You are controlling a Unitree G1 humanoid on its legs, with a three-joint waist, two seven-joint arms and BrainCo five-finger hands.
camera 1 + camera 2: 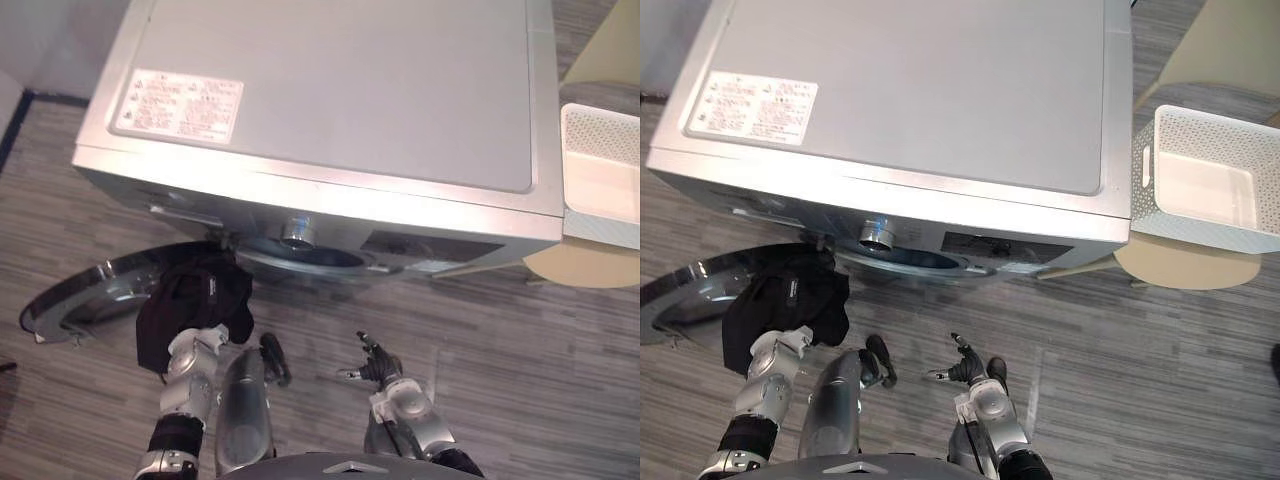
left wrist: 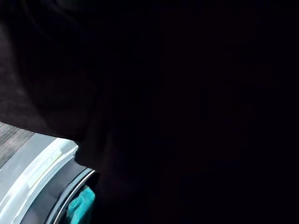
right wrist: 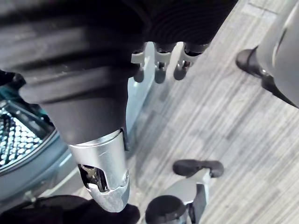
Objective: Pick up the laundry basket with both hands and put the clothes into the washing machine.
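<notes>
Over the left hand (image 1: 196, 352) drapes a black garment (image 1: 195, 295), just before the washing machine's (image 1: 330, 90) drum opening (image 1: 300, 258) and beside its open door (image 1: 90, 295); I cannot tell whether that hand grips it. Beside it, the right hand (image 1: 376, 366) hangs slack and empty. Well right of that hand, the white laundry basket (image 1: 1210, 231) sits on a round table (image 1: 1180, 266).
</notes>
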